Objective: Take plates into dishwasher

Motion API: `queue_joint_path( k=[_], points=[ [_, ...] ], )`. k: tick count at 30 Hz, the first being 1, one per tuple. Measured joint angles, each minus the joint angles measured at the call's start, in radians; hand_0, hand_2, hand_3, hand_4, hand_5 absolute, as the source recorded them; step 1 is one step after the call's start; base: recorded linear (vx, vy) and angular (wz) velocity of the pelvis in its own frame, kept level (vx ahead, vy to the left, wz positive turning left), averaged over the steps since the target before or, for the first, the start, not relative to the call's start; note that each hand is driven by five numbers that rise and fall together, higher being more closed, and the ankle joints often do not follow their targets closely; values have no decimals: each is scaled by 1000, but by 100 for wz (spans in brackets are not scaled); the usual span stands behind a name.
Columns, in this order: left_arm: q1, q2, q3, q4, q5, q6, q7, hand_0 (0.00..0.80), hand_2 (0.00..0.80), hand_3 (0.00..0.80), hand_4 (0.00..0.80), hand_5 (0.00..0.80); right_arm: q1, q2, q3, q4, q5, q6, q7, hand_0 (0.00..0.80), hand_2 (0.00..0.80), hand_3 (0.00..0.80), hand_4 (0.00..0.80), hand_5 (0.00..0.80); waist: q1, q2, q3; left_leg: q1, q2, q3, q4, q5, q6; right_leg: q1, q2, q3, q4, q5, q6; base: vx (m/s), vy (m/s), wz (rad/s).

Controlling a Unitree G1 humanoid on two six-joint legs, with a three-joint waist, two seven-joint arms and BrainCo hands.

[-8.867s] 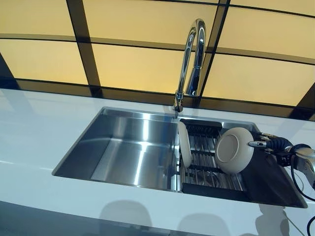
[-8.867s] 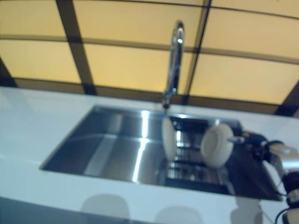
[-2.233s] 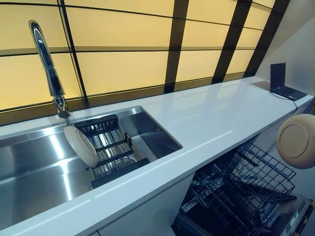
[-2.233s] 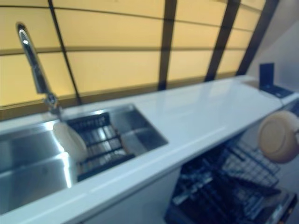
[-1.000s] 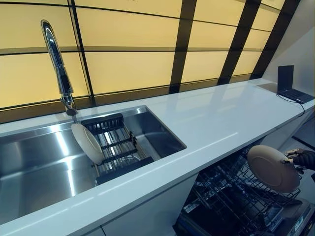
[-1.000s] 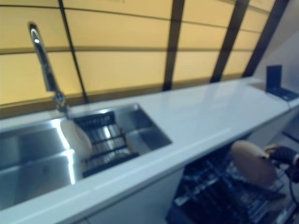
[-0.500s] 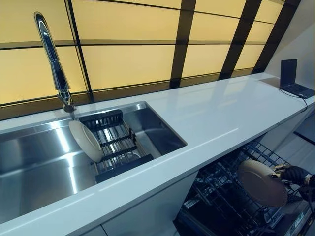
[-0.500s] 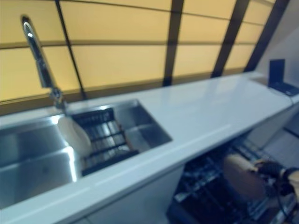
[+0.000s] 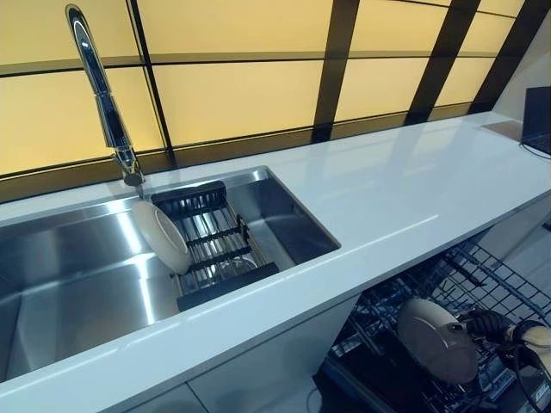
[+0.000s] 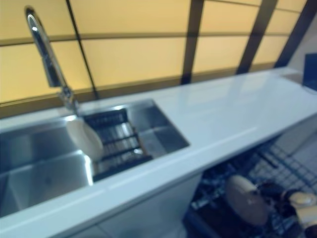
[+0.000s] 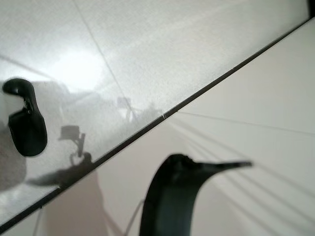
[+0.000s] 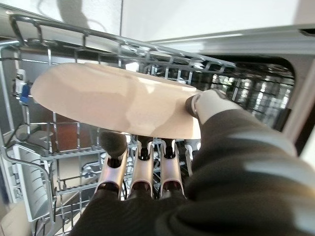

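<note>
My right hand (image 9: pixel 487 324) is shut on a beige plate (image 9: pixel 435 337) and holds it tilted, low among the wires of the pulled-out dishwasher rack (image 9: pixel 485 280). The right wrist view shows the thumb (image 12: pixel 212 105) on the plate's (image 12: pixel 110 104) upper rim and the fingers (image 12: pixel 143 170) curled beneath it, with the rack's wires (image 12: pixel 46 153) just below. A second beige plate (image 9: pixel 161 235) stands on edge in the black drying rack (image 9: pixel 217 250) inside the sink (image 9: pixel 71 285). Only a dark part of my left hand (image 11: pixel 27 129) shows, in the left wrist view, by a pale surface.
A tall chrome tap (image 9: pixel 102 96) rises behind the sink. The white counter (image 9: pixel 389 194) runs to the right above the open dishwasher, with a dark laptop (image 9: pixel 537 120) at its far end. Yellow panels with dark bars back the counter.
The right hand has lowered the plate down and to the left into the dishwasher rack. The camera has shifted a lot; the sink plate has stayed put.
</note>
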Motion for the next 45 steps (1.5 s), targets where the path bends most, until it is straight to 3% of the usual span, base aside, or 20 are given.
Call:
queue_joint_path(
  k=[11,34,35,36,37,45],
  points=[
    [-10,0,26,-44,-147,-8,3,0,0,0,0,0,-1,10,45,17,-118,-17,-50,800,800,800,800,800,1,30,33,-17,0,-18,0,10,-2,-7,1,-22,0,0,0,-31,-16,5],
    [-21,2,44,-58,-159,-21,9,0,0,0,0,0,-82,60,47,83,-133,-51,-119,800,800,800,800,800,23,55,52,-34,-3,-33,0,18,-2,-15,1,-32,0,1,-1,-7,0,2],
    [-21,2,44,-59,-159,-22,9,0,0,0,0,0,-82,60,47,83,-133,-50,-119,452,452,452,452,452,24,55,52,-34,-3,-33,0,18,-2,-15,1,-32,0,1,-1,0,0,0],
    [-21,2,44,-60,-159,-22,9,0,0,0,0,0,-81,60,47,83,-133,-50,-120,157,157,157,157,157,24,55,52,-34,-3,-33,0,18,-2,-15,1,-32,0,1,-1,0,0,0],
    [-21,2,44,-63,-159,-22,9,0,0,0,0,0,-81,60,48,85,-134,-47,-123,0,0,0,0,0,26,55,52,-34,-3,-33,0,18,-2,-14,1,-33,0,1,-1,0,0,0],
    [-21,2,44,-65,-159,-21,11,0,0,0,0,0,-74,70,58,120,-172,-13,-127,0,0,0,0,0,24,54,52,-31,-4,-35,0,19,-1,-10,1,-34,0,1,-1,3,0,1]
  ],
)
